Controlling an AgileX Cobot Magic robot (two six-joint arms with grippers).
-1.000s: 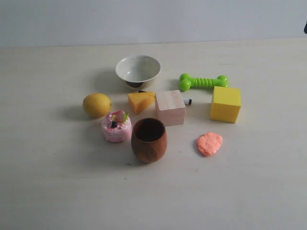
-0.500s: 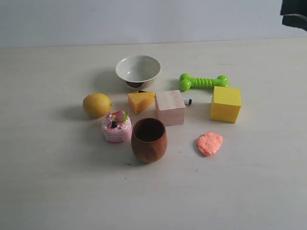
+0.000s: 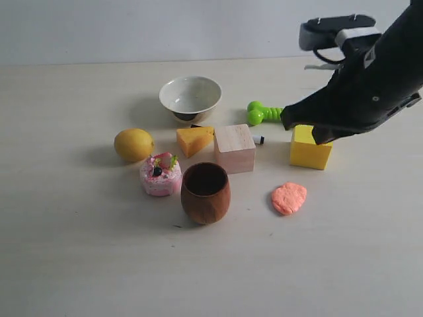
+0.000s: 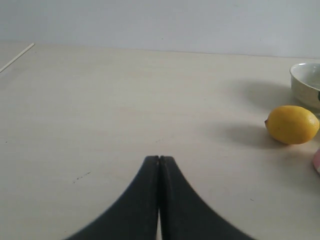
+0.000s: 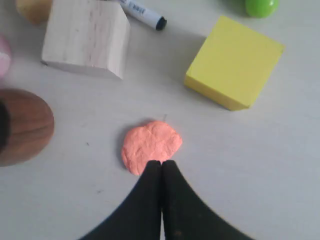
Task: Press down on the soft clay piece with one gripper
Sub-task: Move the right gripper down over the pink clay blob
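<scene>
The soft clay piece (image 3: 289, 198), a flat salmon-orange blob, lies on the table to the right of the wooden cup (image 3: 205, 193). My right gripper (image 3: 285, 120) is shut and empty, hanging in the air above and behind the clay, in front of the yellow cube. In the right wrist view its closed tips (image 5: 161, 163) overlap the near edge of the clay (image 5: 151, 144), with height between them. My left gripper (image 4: 159, 158) is shut over bare table, far from the clay, and does not show in the exterior view.
A yellow cube (image 3: 309, 153), a pale wooden block (image 3: 234, 148) and a marker (image 5: 145, 14) sit behind the clay. A green bone toy (image 3: 262, 112), bowl (image 3: 190, 96), cheese wedge (image 3: 194, 140), lemon (image 3: 133, 144) and pink toy cake (image 3: 160, 175) stand further left and back.
The right arm has swung in from the top right corner, down and left, and now hangs over the yellow cube and bone toy. The objects have not moved.
</scene>
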